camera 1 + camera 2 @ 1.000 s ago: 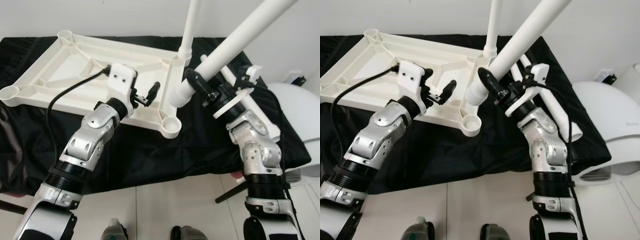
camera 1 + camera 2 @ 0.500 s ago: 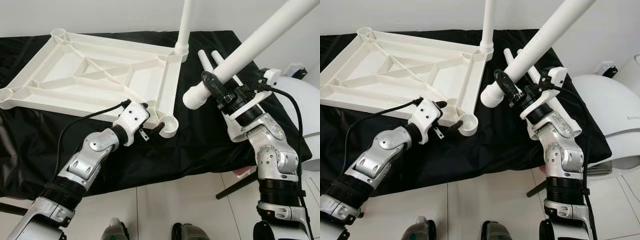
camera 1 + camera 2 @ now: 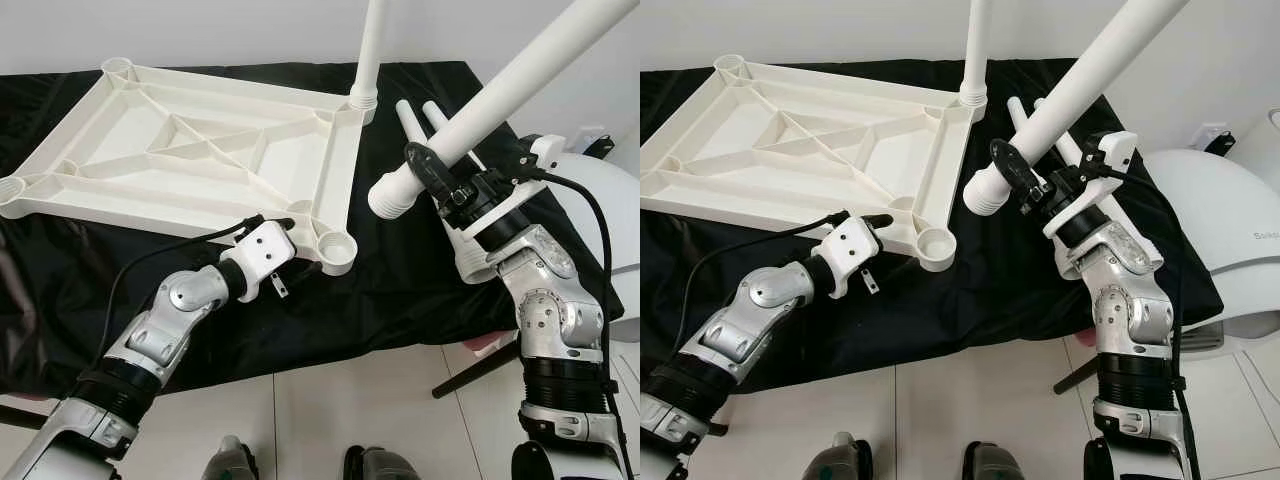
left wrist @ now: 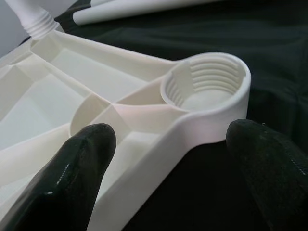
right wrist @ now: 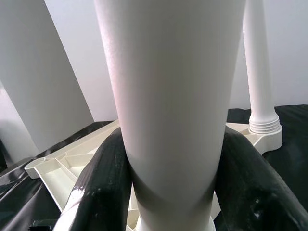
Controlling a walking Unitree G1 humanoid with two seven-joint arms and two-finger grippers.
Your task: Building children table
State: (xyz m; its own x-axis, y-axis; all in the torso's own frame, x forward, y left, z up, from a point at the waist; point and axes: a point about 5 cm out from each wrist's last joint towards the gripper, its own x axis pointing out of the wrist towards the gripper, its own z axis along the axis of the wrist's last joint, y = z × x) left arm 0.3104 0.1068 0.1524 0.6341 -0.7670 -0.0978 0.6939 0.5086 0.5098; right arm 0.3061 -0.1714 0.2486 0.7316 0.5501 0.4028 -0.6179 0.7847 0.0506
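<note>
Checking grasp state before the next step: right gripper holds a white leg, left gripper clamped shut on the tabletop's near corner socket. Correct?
Not quite. The left gripper is open: its fingers straddle the tabletop corner socket without closing, per the left wrist view. The right gripper does hold the white leg.

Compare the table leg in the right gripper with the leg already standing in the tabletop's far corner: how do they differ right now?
The held leg slants, its threaded end hanging free in the air; the installed leg stands upright, seated in the tabletop corner socket. The right gripper is shut on the held leg; nothing grips the installed one. The held leg looks thicker, being nearer the camera. Both are plain white tubes with ribbed ends.
</note>
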